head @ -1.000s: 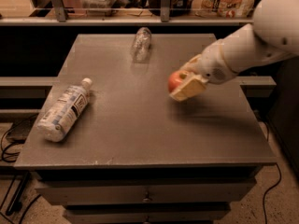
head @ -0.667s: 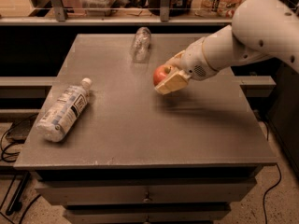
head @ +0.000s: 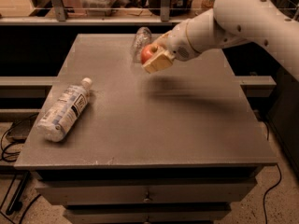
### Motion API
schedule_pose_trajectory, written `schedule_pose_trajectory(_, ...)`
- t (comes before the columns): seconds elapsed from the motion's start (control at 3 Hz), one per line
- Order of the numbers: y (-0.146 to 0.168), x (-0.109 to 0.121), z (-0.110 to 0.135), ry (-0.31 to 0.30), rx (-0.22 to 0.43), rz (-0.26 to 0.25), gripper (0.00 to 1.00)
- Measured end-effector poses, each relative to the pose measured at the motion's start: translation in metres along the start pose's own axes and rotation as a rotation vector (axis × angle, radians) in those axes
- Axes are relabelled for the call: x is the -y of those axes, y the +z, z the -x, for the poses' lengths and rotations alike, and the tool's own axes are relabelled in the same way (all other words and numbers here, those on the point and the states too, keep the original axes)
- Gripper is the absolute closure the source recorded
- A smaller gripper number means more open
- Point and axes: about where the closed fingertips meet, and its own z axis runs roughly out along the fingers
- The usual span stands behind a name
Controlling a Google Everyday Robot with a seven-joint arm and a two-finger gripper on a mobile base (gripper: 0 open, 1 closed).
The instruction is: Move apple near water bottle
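Note:
The red apple is held in my gripper, which is shut on it and carries it above the grey table top, in the far middle of the table. The small clear crinkled water bottle lies on the table just behind and to the left of the apple, partly hidden by it. My white arm reaches in from the upper right.
A larger bottle with a white label and white cap lies on its side at the table's left edge. Shelving and clutter stand behind the table. Cables lie on the floor at the lower left and right.
My gripper has carried the apple to the left and farther back, from the right middle of the table to just in front of the small clear bottle.

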Motion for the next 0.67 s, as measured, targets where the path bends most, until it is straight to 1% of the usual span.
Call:
schedule_pose_trajectory(0.33,0.013,0.029,0.003,0.000,0.016,-0.019,1.00)
schedule_pose_trajectory(0.67,0.027,0.058,-0.015,0.026,0.006,-0.031,1.00)
